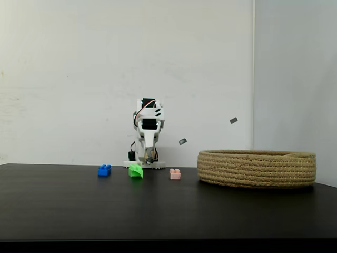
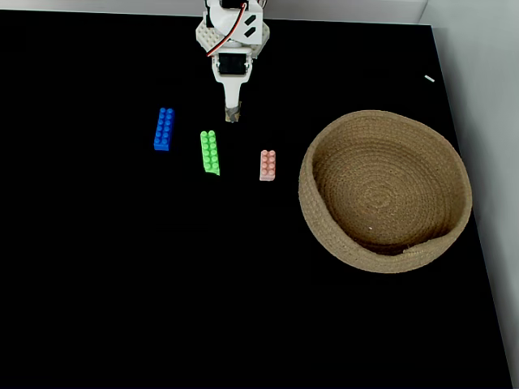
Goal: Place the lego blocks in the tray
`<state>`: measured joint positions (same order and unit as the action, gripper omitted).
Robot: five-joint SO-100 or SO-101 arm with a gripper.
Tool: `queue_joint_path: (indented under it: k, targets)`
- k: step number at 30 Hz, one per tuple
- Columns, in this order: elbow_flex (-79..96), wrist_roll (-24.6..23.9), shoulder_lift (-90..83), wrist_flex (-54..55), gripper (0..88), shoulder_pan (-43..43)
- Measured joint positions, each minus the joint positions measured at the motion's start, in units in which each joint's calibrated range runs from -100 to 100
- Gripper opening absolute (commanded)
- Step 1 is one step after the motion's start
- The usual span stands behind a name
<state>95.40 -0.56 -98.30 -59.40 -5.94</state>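
Three lego blocks lie in a row on the black table: a blue one, a bright green one and a pale pink one. The tray, a round tan rope basket, stands to their right with nothing inside. My gripper is folded at the back of the table, pointing down just behind the green block, touching none of the blocks. Its fingers look closed together with nothing between them.
The arm's white base sits at the far table edge against a white wall. Two small dark grey marks are on the wall. The table's right edge runs close behind the basket.
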Motion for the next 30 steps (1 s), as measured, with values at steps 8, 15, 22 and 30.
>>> queue_joint_path:
  k: [8,15,22,30]
  targets:
    - [0.0,0.0,0.0,0.0,0.0,1.47]
    - [0.0,0.0,0.0,0.0,0.0,2.36]
    - [0.0,0.0,0.0,0.0,0.0,2.36]
    - [0.0,0.0,0.0,0.0,0.0,2.36]
